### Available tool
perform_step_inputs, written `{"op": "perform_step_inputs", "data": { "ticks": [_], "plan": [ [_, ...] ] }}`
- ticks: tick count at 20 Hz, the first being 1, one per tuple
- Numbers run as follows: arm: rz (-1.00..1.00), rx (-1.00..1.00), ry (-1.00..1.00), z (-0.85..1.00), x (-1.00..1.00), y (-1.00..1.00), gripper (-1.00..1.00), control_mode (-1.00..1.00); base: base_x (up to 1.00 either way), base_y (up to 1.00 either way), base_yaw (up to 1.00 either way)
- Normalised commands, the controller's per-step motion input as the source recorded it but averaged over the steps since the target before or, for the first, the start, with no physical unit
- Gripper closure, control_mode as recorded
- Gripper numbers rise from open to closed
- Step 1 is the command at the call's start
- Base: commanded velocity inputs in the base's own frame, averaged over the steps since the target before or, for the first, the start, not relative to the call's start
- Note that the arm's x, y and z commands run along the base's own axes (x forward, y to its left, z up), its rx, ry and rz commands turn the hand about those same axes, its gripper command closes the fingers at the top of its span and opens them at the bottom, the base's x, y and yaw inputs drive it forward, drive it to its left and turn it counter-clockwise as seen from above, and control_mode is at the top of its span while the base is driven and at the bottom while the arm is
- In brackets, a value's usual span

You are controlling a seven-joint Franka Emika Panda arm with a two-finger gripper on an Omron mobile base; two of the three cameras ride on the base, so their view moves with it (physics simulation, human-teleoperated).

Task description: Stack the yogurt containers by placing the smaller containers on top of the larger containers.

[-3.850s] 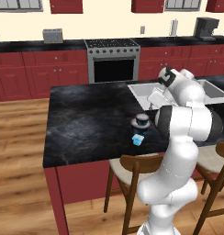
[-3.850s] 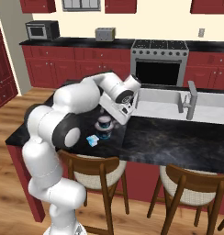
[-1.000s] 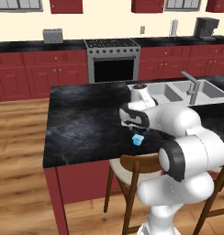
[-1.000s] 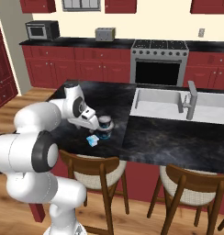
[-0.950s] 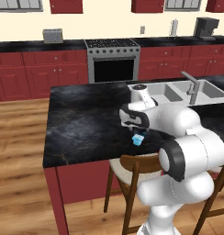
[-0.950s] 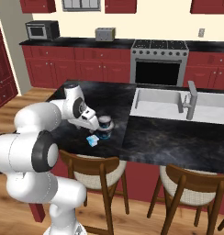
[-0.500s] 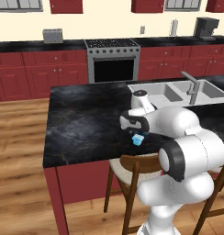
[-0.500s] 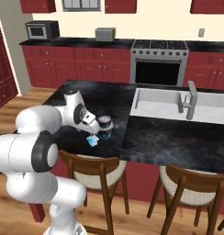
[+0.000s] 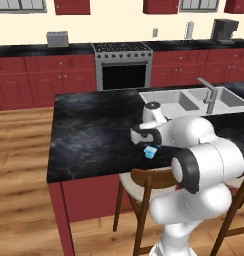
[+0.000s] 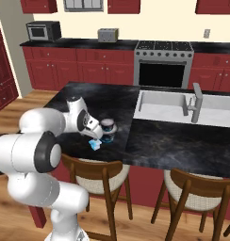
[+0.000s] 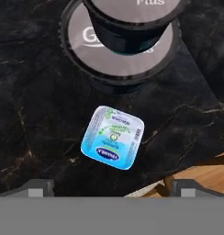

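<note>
The tiny light-blue squarish cup [image 11: 113,137] stands on the black counter close to its front edge, also seen from the bases [image 9: 151,151] [image 10: 94,144]. Just beyond it, the narrower round cup [image 11: 132,13] rests on the pale lid of the widest round cup [image 11: 109,55]; this stack [image 10: 107,130] stands upright. My gripper [image 11: 113,188] hangs open straight above the squarish cup, one fingertip [image 11: 38,186] to each side and nothing between them. From the bases the gripper [image 9: 148,144] [image 10: 95,138] points down, low over the counter.
The counter's front edge [image 11: 196,160] runs right beside the squarish cup, with a wooden chair [image 9: 144,182] below it. A sink [image 9: 179,100] with a faucet [image 9: 209,95] lies to the right. Bare black counter [image 9: 94,130] stretches to the left.
The hand has come down lower over the squarish cup, jaws still wide. The cups have not moved.
</note>
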Motion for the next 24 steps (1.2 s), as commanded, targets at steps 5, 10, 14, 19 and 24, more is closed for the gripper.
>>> {"op": "perform_step_inputs", "data": {
  "ticks": [5, 10, 14, 19, 24],
  "plan": [
    [0.0, 0.0, -0.04, -0.18, 0.2, 0.0, -1.0, -1.0, 0.0, 0.0, 0.0],
    [0.0, 0.0, -0.03, -0.16, 0.17, 0.0, -1.0, -1.0, 0.0, 0.0, 0.0],
    [0.0, 0.0, -0.01, -0.13, 0.17, 0.0, -1.0, -1.0, 0.0, 0.0, 0.0],
    [0.0, 0.0, 0.0, -0.13, 0.13, 0.0, -1.0, -1.0, 0.0, 0.0, 0.0],
    [0.0, 0.0, 0.0, -0.11, 0.09, 0.0, -1.0, -1.0, 0.0, 0.0, 0.0]
  ]
}}
